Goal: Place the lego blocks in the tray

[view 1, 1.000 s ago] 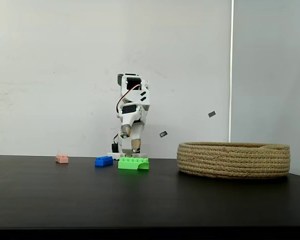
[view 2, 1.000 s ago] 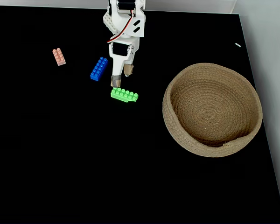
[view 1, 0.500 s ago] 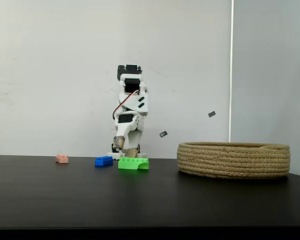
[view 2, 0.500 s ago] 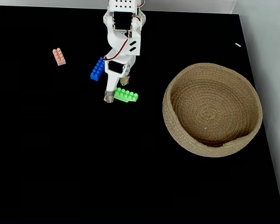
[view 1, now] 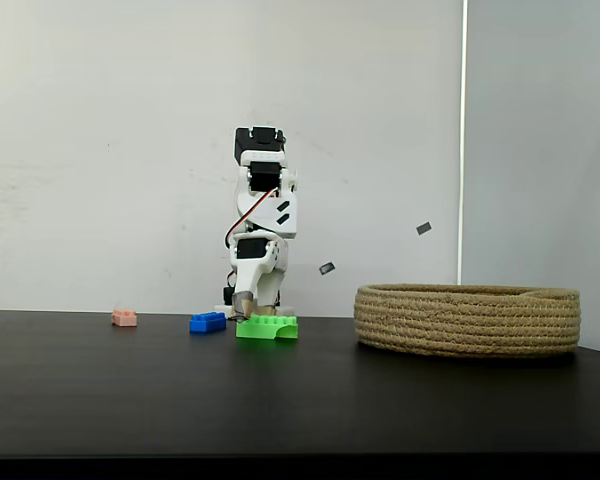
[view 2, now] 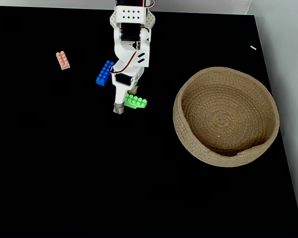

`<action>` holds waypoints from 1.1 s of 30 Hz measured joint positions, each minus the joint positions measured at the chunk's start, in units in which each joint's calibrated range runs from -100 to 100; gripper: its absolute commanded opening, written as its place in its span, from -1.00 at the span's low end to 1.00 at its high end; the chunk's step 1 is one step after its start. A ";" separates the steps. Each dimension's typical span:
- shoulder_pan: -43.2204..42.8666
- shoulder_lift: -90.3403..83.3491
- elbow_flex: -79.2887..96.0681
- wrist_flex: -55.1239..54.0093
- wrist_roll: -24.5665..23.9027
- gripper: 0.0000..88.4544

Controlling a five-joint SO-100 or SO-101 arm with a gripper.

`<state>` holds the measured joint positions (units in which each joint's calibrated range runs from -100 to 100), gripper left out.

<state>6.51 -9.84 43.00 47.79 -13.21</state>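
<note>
Lowered to table level in a fixed view, the gripper (view 1: 246, 314) was seen at the left end of the green brick (view 1: 267, 327), its jaws parted around it but not judged closed. The blue brick (view 1: 208, 322) lay just left of it, the pink brick (view 1: 124, 317) further left, the tray (view 1: 467, 320) well to the right.

From above in a fixed view, the gripper (view 2: 125, 100) straddled the green brick (view 2: 136, 102), one fingertip (view 2: 118, 107) beside its near edge. The blue brick (view 2: 105, 73) sat behind-left, the pink brick (view 2: 62, 60) beyond, the tray (view 2: 188, 96) rightward. The brick was judged light, rigid and smooth; its long sides should be pinched. No writing was legible.
</note>
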 measured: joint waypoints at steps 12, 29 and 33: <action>-1.06 -4.33 1.94 -2.68 3.03 -1.00; -18.57 -13.32 -17.32 2.92 -5.27 -1.00; -26.14 -10.77 -17.41 -4.14 -7.18 -1.00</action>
<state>-19.63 -20.61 25.59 43.65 -20.39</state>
